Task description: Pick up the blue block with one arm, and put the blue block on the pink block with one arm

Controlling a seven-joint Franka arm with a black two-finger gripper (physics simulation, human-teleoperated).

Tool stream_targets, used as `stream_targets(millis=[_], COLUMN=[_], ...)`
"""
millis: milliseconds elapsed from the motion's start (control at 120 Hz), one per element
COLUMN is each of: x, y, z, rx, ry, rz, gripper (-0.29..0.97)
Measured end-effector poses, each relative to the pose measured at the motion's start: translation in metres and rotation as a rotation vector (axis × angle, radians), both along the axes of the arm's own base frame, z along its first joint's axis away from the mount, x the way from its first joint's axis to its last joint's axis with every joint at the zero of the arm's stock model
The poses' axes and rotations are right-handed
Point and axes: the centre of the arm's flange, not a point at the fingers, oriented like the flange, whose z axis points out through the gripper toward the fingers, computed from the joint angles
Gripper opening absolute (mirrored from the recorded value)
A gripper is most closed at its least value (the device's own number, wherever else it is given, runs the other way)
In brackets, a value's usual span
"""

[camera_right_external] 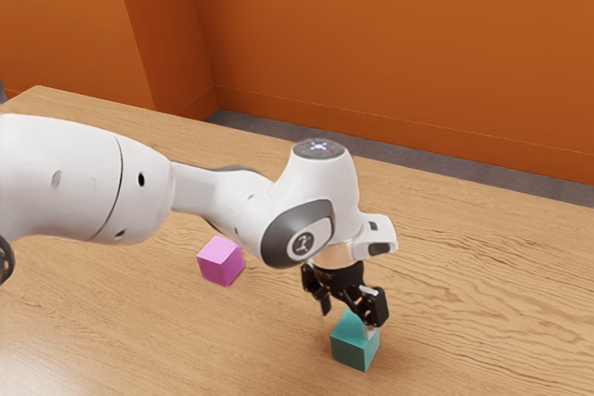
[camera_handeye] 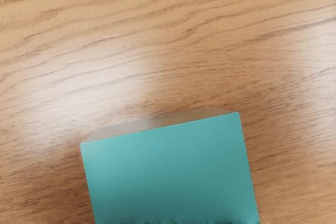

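The blue block (camera_right_external: 354, 344) is a teal-blue cube resting on the wooden table (camera_right_external: 483, 275), toward the front at the exterior view's right. My gripper (camera_right_external: 350, 316) hangs directly over it, open, fingertips level with the block's top edge and spread to either side. In the wrist view the blue block (camera_handeye: 168, 174) lies close under my hand, flat on the wood. The pink block (camera_right_external: 221, 261) stands on the table to the exterior view's left of the blue one, about two block widths away and a little farther back.
My white arm (camera_right_external: 139, 197) stretches in from the exterior view's left, passing above and behind the pink block. Orange walls (camera_right_external: 390, 34) stand behind the table's far edge. Bare wood surrounds both blocks.
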Motion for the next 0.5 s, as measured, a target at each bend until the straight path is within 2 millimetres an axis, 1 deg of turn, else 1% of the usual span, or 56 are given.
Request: stream_targets(millis=[150,300,383,500], x=[0.003,0.005,0.004,0.007], y=[0.003,-0.008,-0.009,-0.005], z=[-0.002,0.004,0.000,-0.011], rx=[0.034,0.038,0.040,0.050], ry=[-0.015,-0.042,-0.042,-0.036], rz=[0.014,0.029,0.052,0.092], gripper=[0.66,0.66,0.66,0.66])
